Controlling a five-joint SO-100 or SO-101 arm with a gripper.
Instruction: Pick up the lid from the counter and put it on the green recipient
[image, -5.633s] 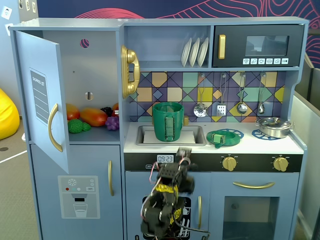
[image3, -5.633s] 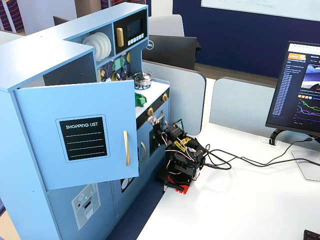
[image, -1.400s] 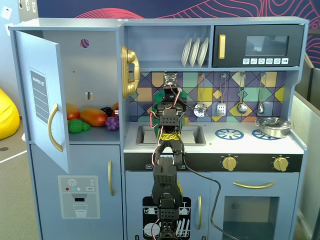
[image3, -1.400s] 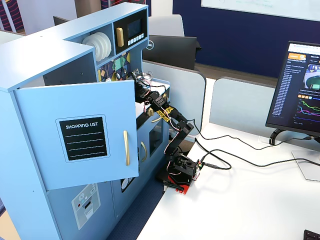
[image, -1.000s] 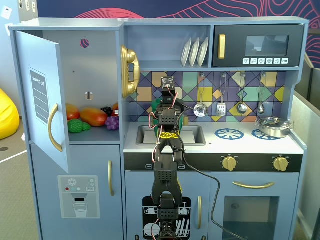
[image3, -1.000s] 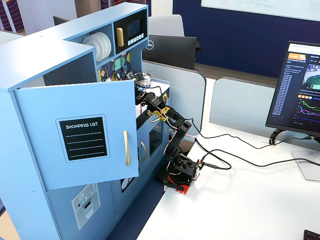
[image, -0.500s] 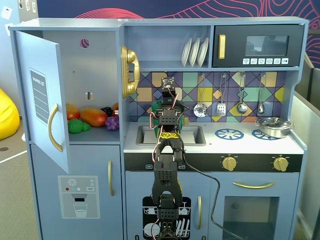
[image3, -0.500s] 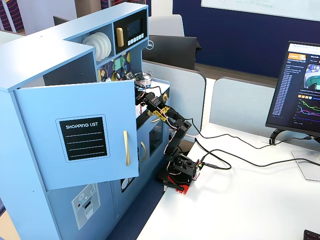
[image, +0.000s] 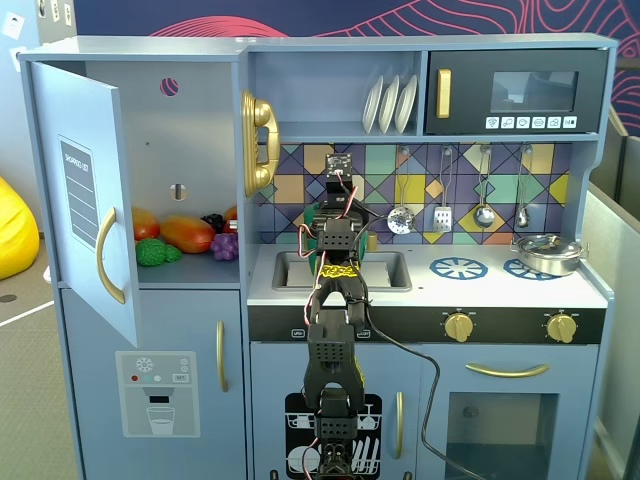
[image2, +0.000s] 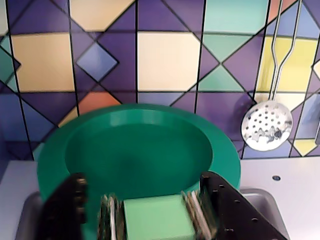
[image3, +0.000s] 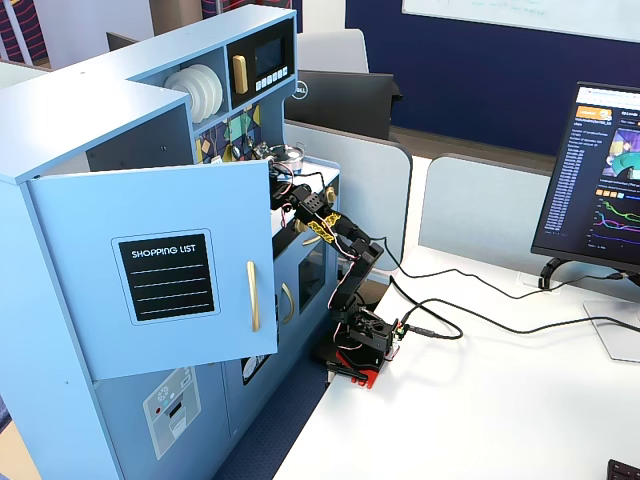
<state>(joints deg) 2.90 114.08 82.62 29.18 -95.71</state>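
Note:
My gripper (image2: 150, 202) is shut on the pale green strap handle (image2: 157, 220) of the lid (image2: 140, 145). The lid is a dark green round disc with a wide rim and a sunken middle. It is tilted up with its top towards the wrist camera, in front of the tiled backsplash and above the sink. In a fixed view, only a green edge of the lid (image: 316, 213) shows beside the gripper (image: 338, 215). The other fixed view shows the gripper (image3: 280, 185) reaching into the kitchen. I cannot see the green recipient in any view.
The sink (image: 385, 270) lies below the gripper. A silver pan (image: 548, 252) sits on the right burner, with a blue burner ring (image: 458, 267) beside it. A skimmer (image2: 266, 125) and other utensils hang on the backsplash. The fridge door (image: 85, 190) stands open at left.

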